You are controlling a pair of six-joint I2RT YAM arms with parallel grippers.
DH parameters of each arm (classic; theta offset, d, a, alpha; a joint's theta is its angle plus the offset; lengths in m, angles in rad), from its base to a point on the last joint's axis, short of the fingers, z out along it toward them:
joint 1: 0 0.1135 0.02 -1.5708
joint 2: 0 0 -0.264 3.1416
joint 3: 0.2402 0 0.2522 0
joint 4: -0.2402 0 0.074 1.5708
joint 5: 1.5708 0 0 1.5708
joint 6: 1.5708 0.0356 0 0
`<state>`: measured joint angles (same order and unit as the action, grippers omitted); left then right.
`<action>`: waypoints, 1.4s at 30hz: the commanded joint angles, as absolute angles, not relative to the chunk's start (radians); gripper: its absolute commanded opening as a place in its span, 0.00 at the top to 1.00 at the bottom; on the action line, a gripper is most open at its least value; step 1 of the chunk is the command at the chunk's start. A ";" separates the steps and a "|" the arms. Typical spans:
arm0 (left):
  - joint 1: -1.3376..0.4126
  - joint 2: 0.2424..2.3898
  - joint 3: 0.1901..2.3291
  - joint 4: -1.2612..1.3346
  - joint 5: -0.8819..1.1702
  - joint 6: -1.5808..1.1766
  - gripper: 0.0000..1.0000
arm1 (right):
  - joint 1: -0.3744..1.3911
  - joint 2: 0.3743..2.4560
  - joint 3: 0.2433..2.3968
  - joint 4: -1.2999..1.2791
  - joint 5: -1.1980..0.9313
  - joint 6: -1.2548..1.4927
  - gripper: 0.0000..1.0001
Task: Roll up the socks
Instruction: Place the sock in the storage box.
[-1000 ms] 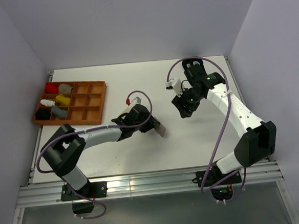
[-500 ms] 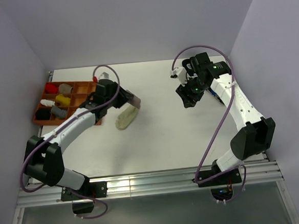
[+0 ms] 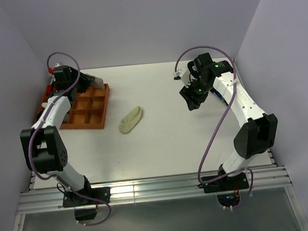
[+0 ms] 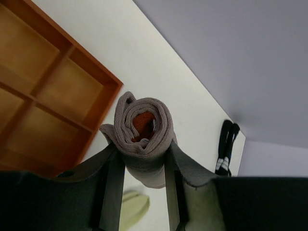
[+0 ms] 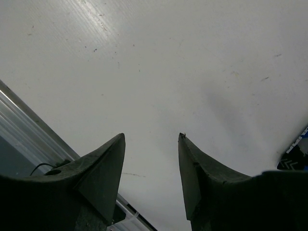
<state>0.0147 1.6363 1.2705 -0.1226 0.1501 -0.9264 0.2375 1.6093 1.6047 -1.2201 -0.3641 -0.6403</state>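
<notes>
The taupe sock (image 4: 144, 132) is rolled into a tight bundle with red showing at its core. My left gripper (image 4: 143, 149) is shut on it, above the far right corner of the wooden tray (image 3: 104, 104). From above, this roll (image 3: 96, 83) shows as a grey patch at the left gripper (image 3: 86, 81). The pale cream sock (image 3: 130, 120) lies flat and loose on the table's middle; it also appears blurred below the roll (image 4: 132, 208). My right gripper (image 3: 192, 103) hangs over bare table at the far right, and its wrist view shows it (image 5: 152, 137) open and empty.
The tray's compartments (image 4: 57, 89) near the roll are empty; a red bundle (image 3: 49, 90) peeks out at its far left. A pair of black socks (image 4: 225, 147) with blue-and-white marks lies at the far right, beside my right gripper (image 5: 294, 155). The table's metal front rail (image 5: 29, 130) borders the right wrist view.
My left arm swung from the table's middle back and left to the tray, carrying the rolled taupe sock and uncovering the cream sock. The right gripper drew slightly back.
</notes>
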 commanded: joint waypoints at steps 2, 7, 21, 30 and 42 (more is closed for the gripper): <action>0.109 1.750 1.344 -0.029 0.225 -0.916 1.00 | 0.230 1.606 1.655 -1.215 -0.359 -0.629 0.45; 0.176 1.867 1.384 0.032 0.256 -0.930 1.00 | 0.230 1.608 1.641 -1.206 -0.353 -0.627 0.45; 0.235 2.088 1.543 0.009 0.302 -0.962 1.00 | 0.230 1.617 1.598 -1.186 -0.371 -0.621 0.46; 0.235 2.155 1.597 -0.121 0.281 -0.951 1.00 | 0.230 1.646 1.614 -1.189 -0.390 -0.624 0.46; 0.221 2.293 1.859 -0.533 0.135 -0.847 1.00 | 0.230 1.652 1.598 -1.184 -0.388 -0.644 0.47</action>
